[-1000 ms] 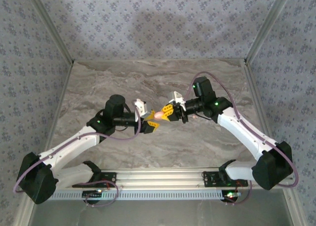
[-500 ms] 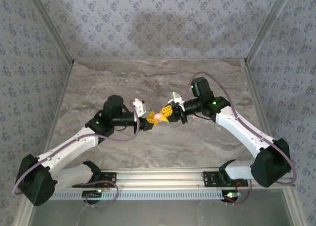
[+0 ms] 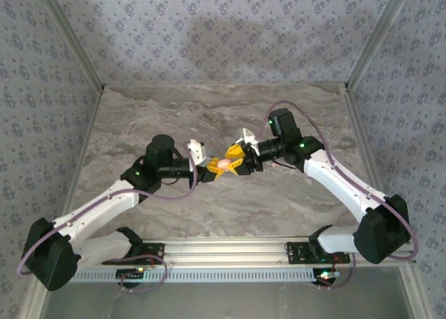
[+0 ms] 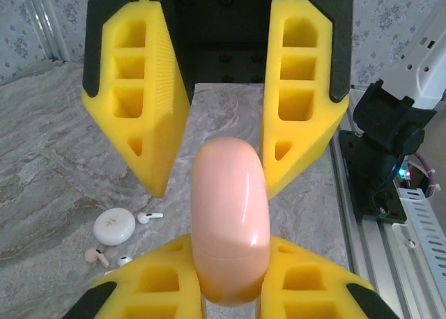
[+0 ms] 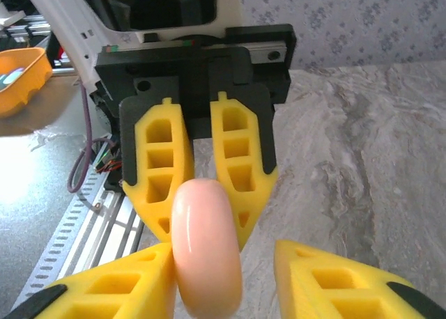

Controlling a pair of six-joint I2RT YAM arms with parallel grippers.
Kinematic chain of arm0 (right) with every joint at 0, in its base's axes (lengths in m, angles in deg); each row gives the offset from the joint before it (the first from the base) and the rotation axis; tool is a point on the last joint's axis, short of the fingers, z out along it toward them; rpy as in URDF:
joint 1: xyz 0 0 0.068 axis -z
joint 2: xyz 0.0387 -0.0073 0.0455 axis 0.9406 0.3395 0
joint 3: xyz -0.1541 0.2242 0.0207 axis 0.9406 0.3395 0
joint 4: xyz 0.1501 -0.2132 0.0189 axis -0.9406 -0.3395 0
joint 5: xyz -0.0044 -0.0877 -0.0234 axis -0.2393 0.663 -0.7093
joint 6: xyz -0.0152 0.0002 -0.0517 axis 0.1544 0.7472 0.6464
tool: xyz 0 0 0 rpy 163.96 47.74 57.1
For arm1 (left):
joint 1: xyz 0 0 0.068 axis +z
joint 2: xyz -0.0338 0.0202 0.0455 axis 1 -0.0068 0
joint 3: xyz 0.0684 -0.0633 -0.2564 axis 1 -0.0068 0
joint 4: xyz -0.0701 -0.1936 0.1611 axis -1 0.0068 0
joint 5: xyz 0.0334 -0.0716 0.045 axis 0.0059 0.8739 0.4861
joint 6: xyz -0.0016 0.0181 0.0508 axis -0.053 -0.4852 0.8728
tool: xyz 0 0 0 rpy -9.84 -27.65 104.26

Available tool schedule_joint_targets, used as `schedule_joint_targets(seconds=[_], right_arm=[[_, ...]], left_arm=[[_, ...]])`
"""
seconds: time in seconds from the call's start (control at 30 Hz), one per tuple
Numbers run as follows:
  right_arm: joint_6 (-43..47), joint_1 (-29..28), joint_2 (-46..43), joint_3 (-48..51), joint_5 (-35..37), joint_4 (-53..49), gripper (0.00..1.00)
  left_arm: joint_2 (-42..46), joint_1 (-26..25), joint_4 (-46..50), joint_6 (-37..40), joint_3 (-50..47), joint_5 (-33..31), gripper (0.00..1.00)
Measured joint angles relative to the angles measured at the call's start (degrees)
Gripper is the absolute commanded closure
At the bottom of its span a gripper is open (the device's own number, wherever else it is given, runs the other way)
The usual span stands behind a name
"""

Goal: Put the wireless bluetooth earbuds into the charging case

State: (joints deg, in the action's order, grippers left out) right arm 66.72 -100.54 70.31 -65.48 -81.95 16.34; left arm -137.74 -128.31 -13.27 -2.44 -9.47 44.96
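The charging case [image 4: 230, 228], a closed salmon-pink pod seen edge-on with a fine seam across it, hangs in the air over the middle of the counter [image 3: 209, 117]. The left pincer [image 5: 202, 221] is clamped narrow on it, one yellow finger on each flat side. The right pincer [image 4: 216, 187] faces it from the opposite direction with its jaws standing apart. In the right wrist view one of its fingers lies against the case and the other is clear of it with a plain gap.

Down on the counter, in the left wrist view, lie a white disc [image 4: 114, 226], a white earbud [image 4: 150, 216] just beside it, and nearer the camera a pink earbud [image 4: 97, 255] and a small whitish piece [image 4: 124, 260]. None of them touch each other.

The counter is grey marbled stone. Walls [image 3: 209, 33] papered in a small blue-grey floral print close it in at the back and on both sides. A slotted metal rail [image 3: 230, 249] runs along the near edge, where the arm bases are bolted. Bare stone stretches from the two pincers to the back wall and out to both side walls.
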Motion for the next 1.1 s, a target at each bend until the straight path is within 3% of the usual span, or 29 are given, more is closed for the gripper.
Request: schedule_joint_targets(seconds=[0.7, 0.9, 1.1], right_arm=[[-11.3, 3.5, -0.5, 0.0, 6.9, 6.7, 0.46], [-16.6, 6.3, -3.7, 0.1, 16.6, 2.4, 0.47], [-18.1, 8.3, -4.0, 1.2, 31.7, -7.5, 0.43]], left_arm=[[-0.1, 0.0, -0.7, 0.6, -1.5, -3.3, 0.93], [-2.1, 0.0, -3.8, -0.6, -5.5, -6.7, 0.93], [-5.5, 0.0, -6.5, -2.3, -7.7, -9.1, 0.93]])
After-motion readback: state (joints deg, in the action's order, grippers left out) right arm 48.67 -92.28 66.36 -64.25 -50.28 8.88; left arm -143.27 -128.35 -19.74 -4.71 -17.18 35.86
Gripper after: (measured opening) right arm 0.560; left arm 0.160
